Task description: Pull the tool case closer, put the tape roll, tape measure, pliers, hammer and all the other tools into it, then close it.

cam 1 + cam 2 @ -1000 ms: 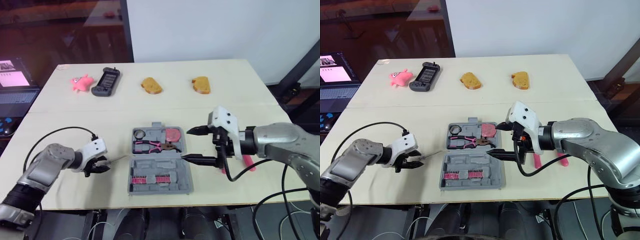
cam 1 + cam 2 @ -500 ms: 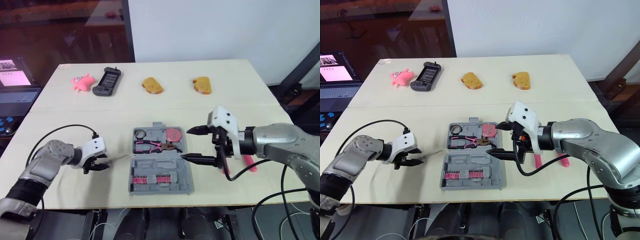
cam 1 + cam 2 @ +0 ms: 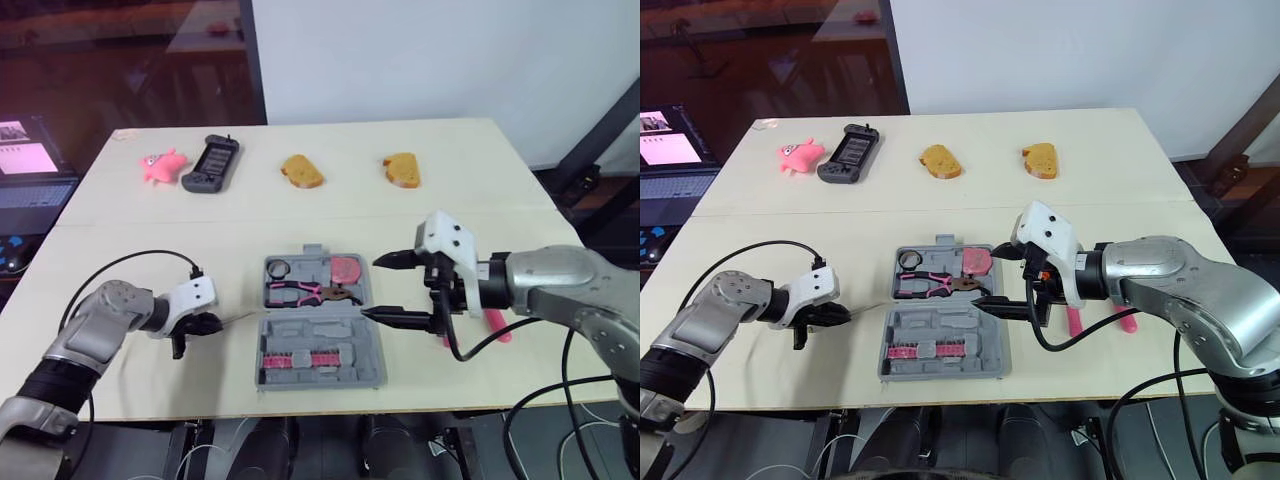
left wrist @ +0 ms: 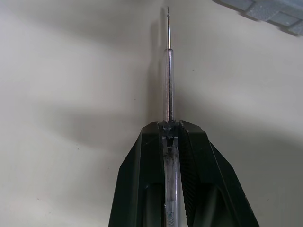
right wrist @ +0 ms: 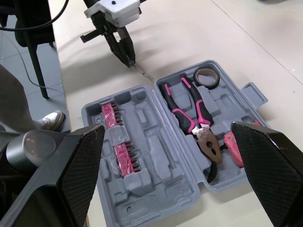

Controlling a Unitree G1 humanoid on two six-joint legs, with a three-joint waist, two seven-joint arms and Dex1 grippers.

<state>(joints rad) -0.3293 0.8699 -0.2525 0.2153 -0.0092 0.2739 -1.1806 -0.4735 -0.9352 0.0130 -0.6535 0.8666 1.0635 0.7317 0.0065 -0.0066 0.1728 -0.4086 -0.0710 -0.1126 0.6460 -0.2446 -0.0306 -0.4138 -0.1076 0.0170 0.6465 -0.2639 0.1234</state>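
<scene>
Tool case [image 3: 350, 335] lies open and flat at the near middle of the table [image 3: 470, 200]. Its far half holds the tape roll [image 3: 279, 268], tape measure [image 3: 348, 268] and pliers [image 3: 305, 293], and its near half holds two pink bit strips [image 3: 305, 357]. Left of the case, the left gripper [image 4: 168, 125] is clamped on a thin screwdriver [image 4: 167, 71] whose tip points at the case wall, with bare tabletop between. The right gripper [image 3: 372, 288] is spread wide over the case's right rim. A pink-handled tool [image 3: 497, 325] lies partly hidden behind that arm. Well apart, along the far edge, sit a pink toy [image 3: 162, 164], a game handheld [image 3: 211, 164] and two bread slices [image 3: 302, 171].
</scene>
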